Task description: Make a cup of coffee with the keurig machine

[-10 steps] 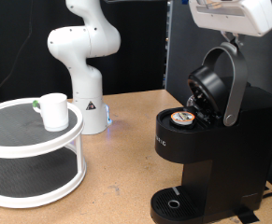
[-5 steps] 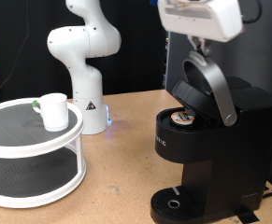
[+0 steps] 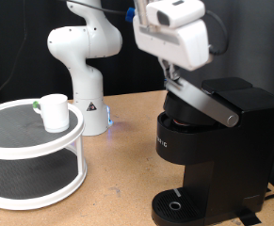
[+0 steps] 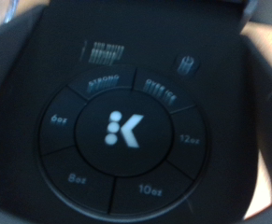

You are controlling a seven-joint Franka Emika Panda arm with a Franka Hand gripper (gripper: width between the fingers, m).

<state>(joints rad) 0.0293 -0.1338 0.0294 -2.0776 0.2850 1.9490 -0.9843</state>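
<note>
The black keurig machine (image 3: 212,155) stands at the exterior view's right. Its silver-rimmed lid (image 3: 204,102) is pushed down, almost flat over the pod chamber, which is now hidden. My gripper (image 3: 171,73) hangs from the white hand above the lid's raised front end and touches it. The wrist view is filled by the lid's round button panel (image 4: 126,131) with the K logo and size buttons. The white cup (image 3: 54,111) with a greenish handle stands on the top shelf of a round white rack (image 3: 24,141) at the exterior view's left, far from the gripper.
The white robot arm base (image 3: 85,66) stands behind the rack, at the back of the wooden table. The machine's round drip base (image 3: 177,203) has nothing on it. A dark panel rises behind the machine.
The gripper has moved down and to the exterior view's left, swinging the lid from wide open to nearly shut. The pod in the chamber is now covered. The cup has not moved.
</note>
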